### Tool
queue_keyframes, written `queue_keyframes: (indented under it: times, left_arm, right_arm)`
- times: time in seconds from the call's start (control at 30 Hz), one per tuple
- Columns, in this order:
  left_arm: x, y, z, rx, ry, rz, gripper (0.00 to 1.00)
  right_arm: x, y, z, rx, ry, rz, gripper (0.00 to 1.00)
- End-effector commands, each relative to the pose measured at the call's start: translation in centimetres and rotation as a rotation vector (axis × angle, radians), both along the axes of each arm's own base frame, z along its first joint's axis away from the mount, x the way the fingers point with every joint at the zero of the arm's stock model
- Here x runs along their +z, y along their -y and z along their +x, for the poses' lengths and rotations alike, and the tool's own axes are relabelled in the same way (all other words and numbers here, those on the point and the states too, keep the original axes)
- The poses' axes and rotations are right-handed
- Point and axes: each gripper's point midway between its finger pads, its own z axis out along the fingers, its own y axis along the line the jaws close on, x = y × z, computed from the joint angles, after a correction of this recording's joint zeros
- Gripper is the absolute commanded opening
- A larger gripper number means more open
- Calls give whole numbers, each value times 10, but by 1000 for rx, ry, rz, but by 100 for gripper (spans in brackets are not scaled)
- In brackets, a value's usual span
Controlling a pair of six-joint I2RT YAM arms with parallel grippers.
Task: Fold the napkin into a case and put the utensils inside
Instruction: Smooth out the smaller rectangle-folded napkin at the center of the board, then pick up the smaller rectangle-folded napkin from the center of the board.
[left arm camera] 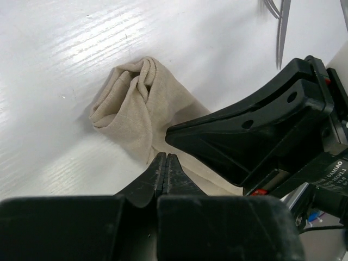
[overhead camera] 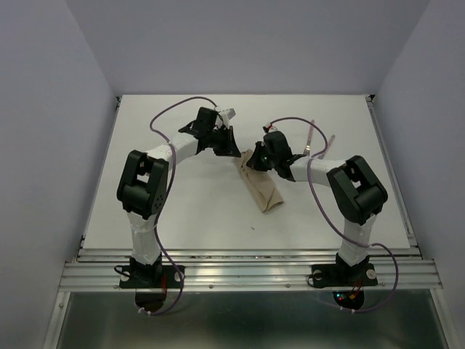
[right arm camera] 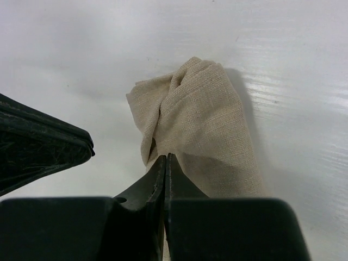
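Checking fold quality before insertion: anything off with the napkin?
Yes. One end of the napkin is bunched and twisted, not a flat, open pouch. The utensils lie apart from it, none inside.

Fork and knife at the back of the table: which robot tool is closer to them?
Right. The right tool sits at the far end of the napkin, on the side toward the utensils. The left tool is on the napkin's other side, farther from them.

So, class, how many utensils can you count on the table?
2. One pink-handled utensil lies beyond the right arm, and the second utensil is just right of it. The arm hides parts of both.
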Motion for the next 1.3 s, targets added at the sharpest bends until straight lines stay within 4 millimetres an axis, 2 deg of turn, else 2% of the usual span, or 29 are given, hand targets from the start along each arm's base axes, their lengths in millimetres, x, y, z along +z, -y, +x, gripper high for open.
queue_keyframes:
  times: [0.0,0.2,0.23,0.27,0.5,0.7,0.8,0.83,0.93,0.97,1.03,1.07,1.13,1.27]
  left_arm:
    - [-8,-4,7,46,-4,12,0]
    - [-30,0,12,39,-42,21,0]
    - [-30,0,12,37,-40,20,0]
    - [-34,3,13,30,-42,23,0]
    - [-49,11,17,19,-71,14,0]
    - [-49,12,15,17,-72,4,0]
    - [-37,12,15,20,-52,-11,0]
    - [-25,12,16,22,-31,-21,0]
    - [-5,9,16,36,1,-26,0]
    - [1,8,16,37,9,-26,0]
    - [16,5,14,41,34,-21,0]
    - [20,4,14,44,39,-19,0]
    - [30,-1,12,61,49,-8,0]
    - [35,-12,7,98,49,22,0]
  right_arm:
    - [14,2,19,-38,52,-16,1]
    - [-2,-4,31,-38,36,-39,1]
    - [2,-6,33,-35,43,-33,1]
    - [-7,-6,33,-34,26,-43,1]
    - [-24,-12,35,-22,-6,-40,1]
    - [-15,-13,33,3,13,-40,1]
    - [-1,-11,29,15,31,-34,1]
    - [10,-11,28,18,49,-28,1]
    - [20,-6,21,24,58,-30,1]
    - [32,-5,19,25,75,-23,1]
    - [37,0,13,28,79,-36,1]
    - [47,2,10,29,90,-34,2]
    - [50,8,5,30,90,-53,6]
    - [56,21,-8,25,73,-102,10]
